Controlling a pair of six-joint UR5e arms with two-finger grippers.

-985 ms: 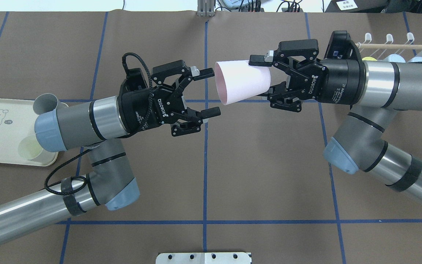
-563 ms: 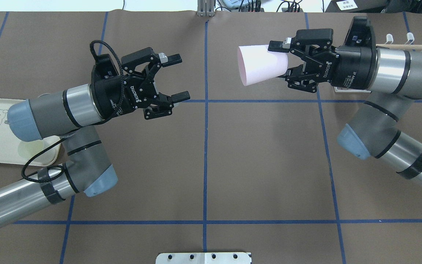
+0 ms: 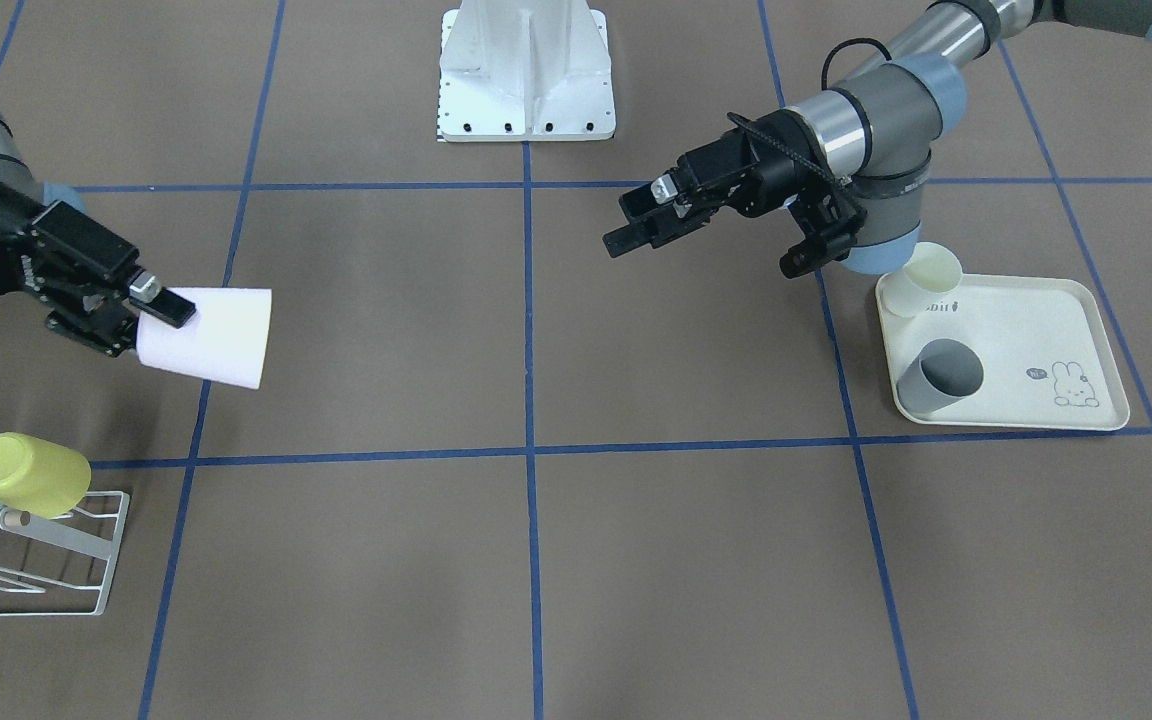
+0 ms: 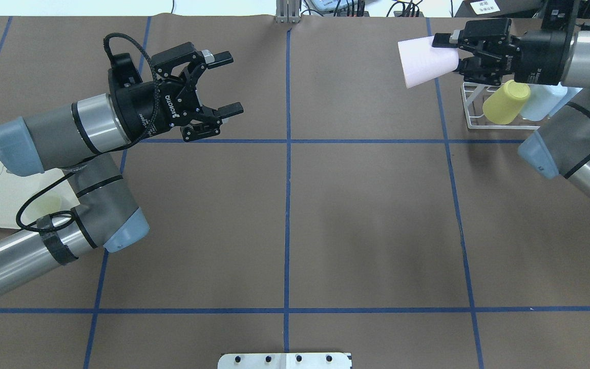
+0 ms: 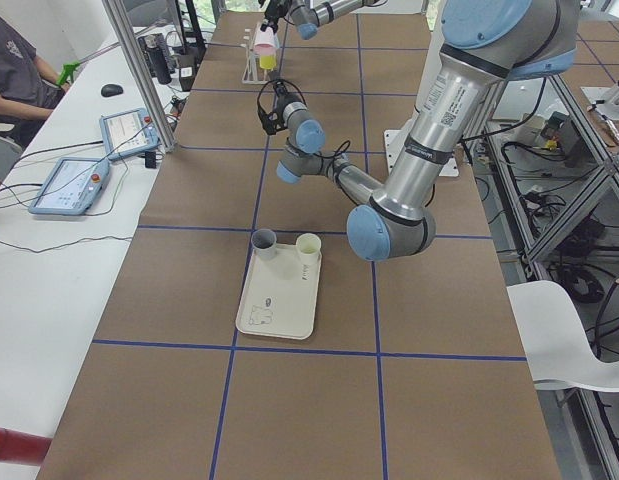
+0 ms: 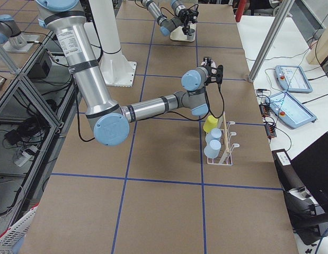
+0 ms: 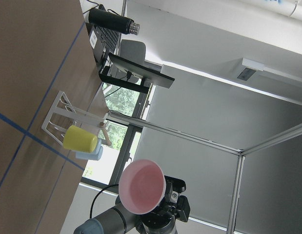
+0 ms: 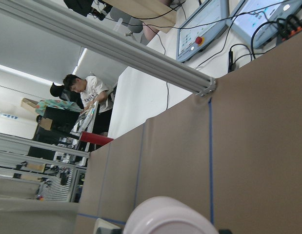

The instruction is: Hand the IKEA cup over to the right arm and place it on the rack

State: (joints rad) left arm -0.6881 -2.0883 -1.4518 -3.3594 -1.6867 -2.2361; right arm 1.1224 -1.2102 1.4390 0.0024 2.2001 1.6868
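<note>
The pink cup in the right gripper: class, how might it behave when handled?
Tapered, the pink cup would probably roll in a curve if laid down. The right gripper holds it out sideways by its narrow end alone, so it is likely light and fairly stiff.

Brown tbl (image 4: 377, 230), blue grid; white chair (image 5: 569, 340)

Overhead looks forward and down on the table (image 4: 366, 220); the front camera stares back steeply from the far side. End cameras look along it from afar, both catching the rack (image 6: 228, 151); wrist cameras sit close.
</note>
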